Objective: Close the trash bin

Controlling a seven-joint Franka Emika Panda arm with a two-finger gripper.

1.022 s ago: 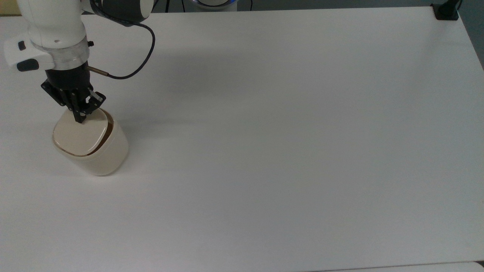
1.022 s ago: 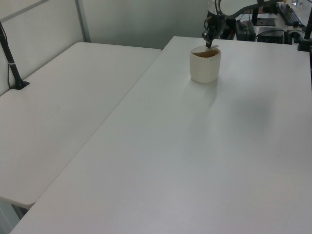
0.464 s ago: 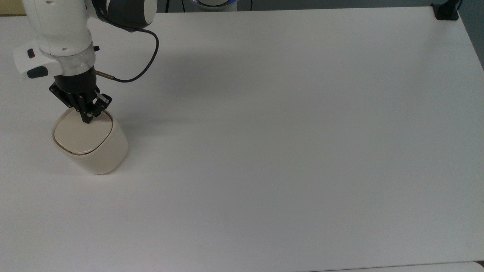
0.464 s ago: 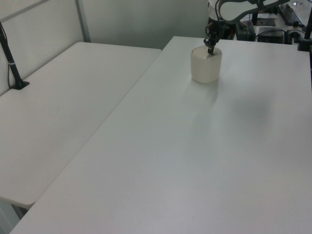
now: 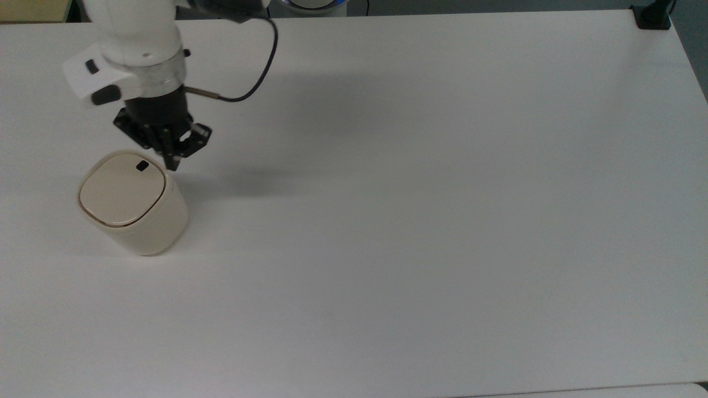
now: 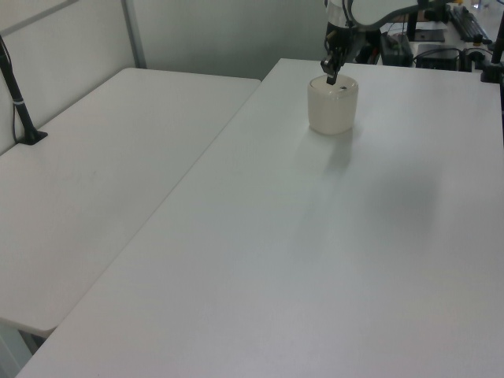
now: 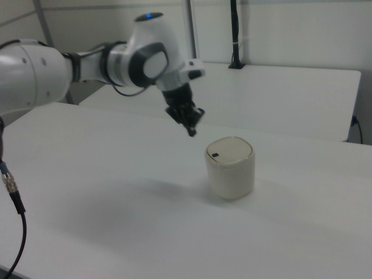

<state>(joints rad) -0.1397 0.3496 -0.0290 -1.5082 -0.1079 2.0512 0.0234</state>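
The cream-beige trash bin (image 5: 133,207) (image 6: 332,106) (image 7: 231,168) stands on the white table at the top view's left, its flat lid down and flush, a small black button (image 5: 142,165) showing on top. My gripper (image 5: 172,163) (image 6: 331,79) (image 7: 191,131) hangs above the table just off the bin's upper right corner in the top view, clear of the lid. Its black fingers are pressed together with nothing between them. In the right view it is up and to the left of the bin, apart from it.
The white table (image 5: 420,210) stretches wide to the top view's right. A black clamp (image 5: 652,16) sits at its far right corner. A second white table (image 6: 102,181) adjoins on the left view's left, with a black post (image 6: 20,102) on it.
The lid went from slightly raised to fully down. My gripper then lifted off the lid and moved to the top view's right, uncovering the black button.
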